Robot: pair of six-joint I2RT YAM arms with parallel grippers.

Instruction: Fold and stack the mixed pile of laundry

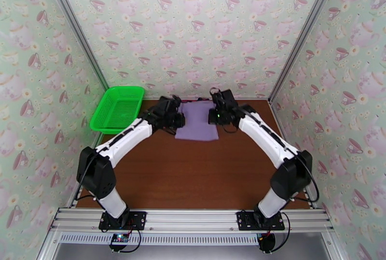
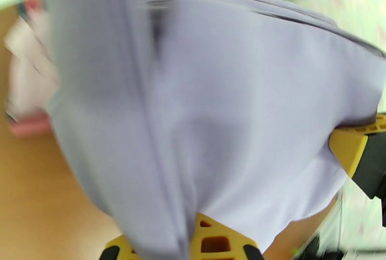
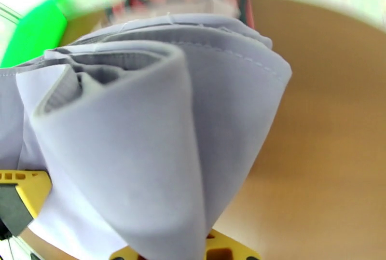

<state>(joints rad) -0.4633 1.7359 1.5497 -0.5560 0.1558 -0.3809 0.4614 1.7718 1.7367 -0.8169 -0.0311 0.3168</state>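
Note:
A lavender-purple shirt (image 1: pixel 195 122) is held up folded between my grippers above the back middle of the brown table (image 1: pixel 193 174). My left gripper (image 1: pixel 179 114) is shut on its left edge and my right gripper (image 1: pixel 213 111) is shut on its right edge. In the left wrist view the lavender shirt (image 2: pixel 231 111) drapes in blurred folds over my yellow fingers (image 2: pixel 214 241). In the right wrist view the lavender shirt (image 3: pixel 144 135) bunches in thick rolled layers above my yellow fingers (image 3: pixel 24 186). More of the laundry pile, pale pink and dusty-red cloth (image 2: pixel 26 92), lies behind it by the back wall (image 3: pixel 193 0).
A green mesh basket (image 1: pixel 120 107) stands at the back left corner, also visible as a green basket (image 3: pixel 38 29) from the right wrist. Patterned walls close in the table on three sides. Bare brown tabletop stretches between the shirt and the arm bases.

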